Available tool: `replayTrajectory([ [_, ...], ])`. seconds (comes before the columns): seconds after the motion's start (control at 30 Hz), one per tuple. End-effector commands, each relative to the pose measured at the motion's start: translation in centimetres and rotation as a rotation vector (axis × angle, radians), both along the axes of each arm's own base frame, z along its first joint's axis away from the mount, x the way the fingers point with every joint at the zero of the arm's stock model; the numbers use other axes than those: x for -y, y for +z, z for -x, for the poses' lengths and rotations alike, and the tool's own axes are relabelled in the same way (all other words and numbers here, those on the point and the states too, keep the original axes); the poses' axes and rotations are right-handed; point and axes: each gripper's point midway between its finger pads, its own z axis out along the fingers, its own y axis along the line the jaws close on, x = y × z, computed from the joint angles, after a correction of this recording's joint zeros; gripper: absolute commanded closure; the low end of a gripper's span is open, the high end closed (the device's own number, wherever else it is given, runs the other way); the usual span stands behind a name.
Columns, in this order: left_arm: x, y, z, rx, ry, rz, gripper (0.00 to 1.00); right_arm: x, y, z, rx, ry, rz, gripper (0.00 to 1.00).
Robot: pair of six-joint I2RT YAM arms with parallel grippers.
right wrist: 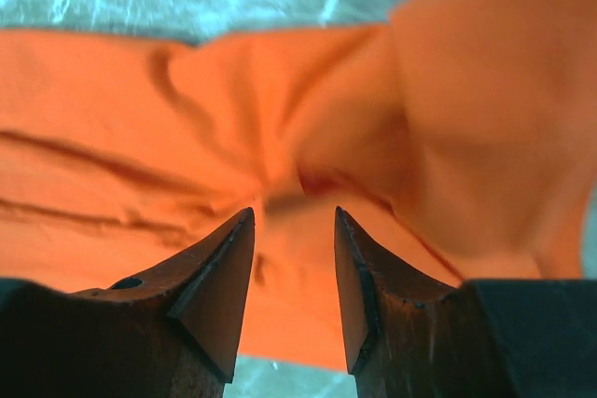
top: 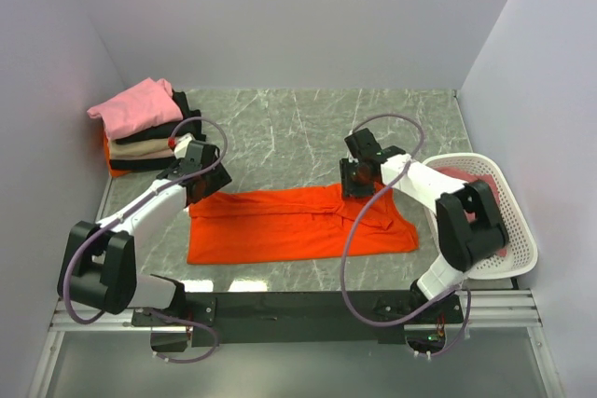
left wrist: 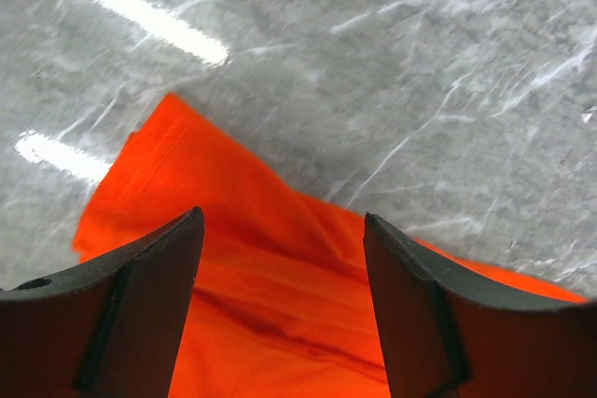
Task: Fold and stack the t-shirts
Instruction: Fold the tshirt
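Note:
The bright orange t-shirt lies folded into a long band across the middle of the marble table. My left gripper is open over its far left corner; the orange cloth shows between the spread fingers. My right gripper is open over the bunched sleeve area on the shirt's far right edge, with rumpled orange cloth just ahead of the fingertips. A stack of folded shirts, pink on top, then black and beige, sits at the far left.
A white lattice basket stands at the right edge with a reddish shirt inside. White walls enclose the table on three sides. Bare marble lies beyond the orange shirt.

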Motion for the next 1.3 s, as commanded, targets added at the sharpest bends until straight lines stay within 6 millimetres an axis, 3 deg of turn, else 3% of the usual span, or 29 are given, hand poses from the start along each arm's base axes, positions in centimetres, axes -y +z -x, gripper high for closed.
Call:
replayTrajectory([
  [0.0,1.2,1.8,-2.1,0.065,-0.045,0.017,0.25,-2.2,0.5,-2.6,0.055,0.025,-0.065,0.53],
  [0.27,0.9,0.4,-1.6,0.037,-0.05,0.0,0.25,-2.0,-1.0,-2.7,0.036,0.013,-0.047,0.56],
  [0.37,0.8,0.2,-1.4,0.033,-0.048,-0.004,0.25,-1.7,-1.3,-2.1,0.028,0.013,-0.04,0.71],
  [0.5,0.5,0.6,-1.3,0.041,-0.041,-0.01,0.26,-0.7,-1.0,-1.0,0.025,-0.006,-0.008,1.0],
  [0.63,0.3,0.5,-1.0,0.039,-0.037,-0.018,0.25,0.0,-0.6,0.9,0.022,-0.022,0.019,1.0],
  [0.87,0.3,-0.3,-0.6,0.026,-0.045,-0.018,0.25,-0.4,1.0,4.3,0.036,-0.035,-0.004,1.0],
  [1.03,0.2,-0.9,-0.4,0.011,-0.048,-0.027,0.25,-0.9,0.6,6.6,0.003,-0.02,0.0,0.96],
  [1.13,0.0,-0.9,-0.4,0.015,-0.044,-0.036,0.25,-0.9,0.1,8.0,-0.021,-0.022,0.007,0.88],
  [1.27,0.0,-1.0,-0.6,0.015,-0.045,-0.043,0.25,-1.0,-0.4,10.1,-0.058,-0.019,-0.001,0.7],
])
